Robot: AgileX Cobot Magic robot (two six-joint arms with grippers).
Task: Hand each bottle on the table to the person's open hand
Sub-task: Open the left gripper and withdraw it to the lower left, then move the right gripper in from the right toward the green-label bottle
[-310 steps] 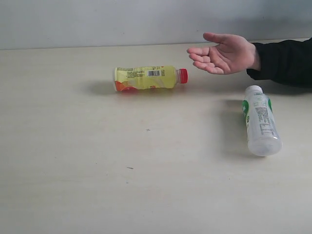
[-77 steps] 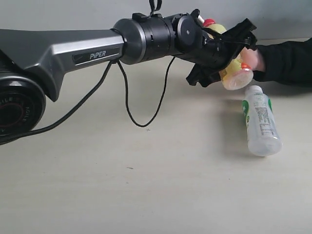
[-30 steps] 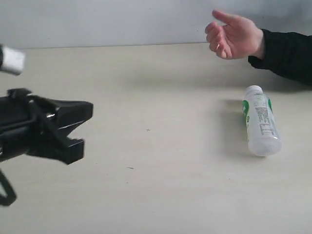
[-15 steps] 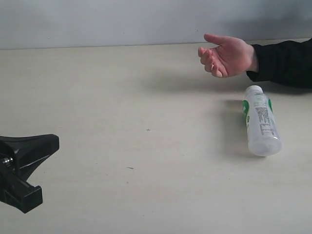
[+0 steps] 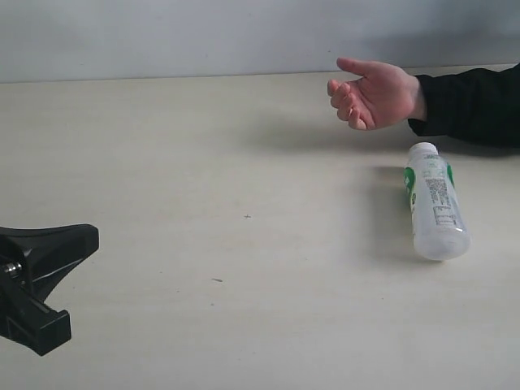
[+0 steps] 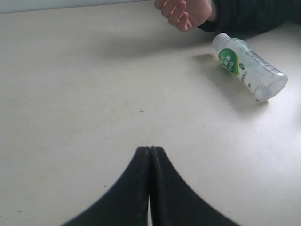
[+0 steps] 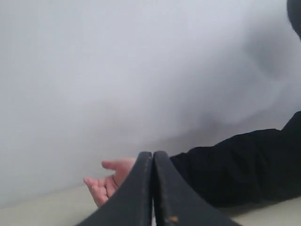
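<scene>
bottle: milky-white bottle (image 5: 435, 203), green-white label, lies on its side on the bench (image 5: 203, 162); only one in view
hand: person's hand (image 5: 375, 93) hovers near the bottle's cap end, not touching it; palm up, fingers half curled; black sleeve (image 5: 471, 101) behind it
left tool: left tool (image 6: 150, 149) is clenched, jaws pressed flat together, nothing in them; well apart from the bottle, well above the bench
right tool: right tool (image 7: 153, 154) is clenched and empty; not in exterior view, place relative to the bottle cannot tell; looks toward the hand
step: pickup of this bottle looks not yet begun
risk roll: the bottle is round and lying down, so an off-centre pinch could roll or skid it
risk jaws: a tool arriving clenched would shove the bottle rather than grasp it
risk squeeze: the plastic looks thin and may buckle or squirt out of the jaws
risk hand: the hand is near the bottle, so an arm could brush it on approach
risk drop: with the fingers half curled, an early release could miss the palm
</scene>
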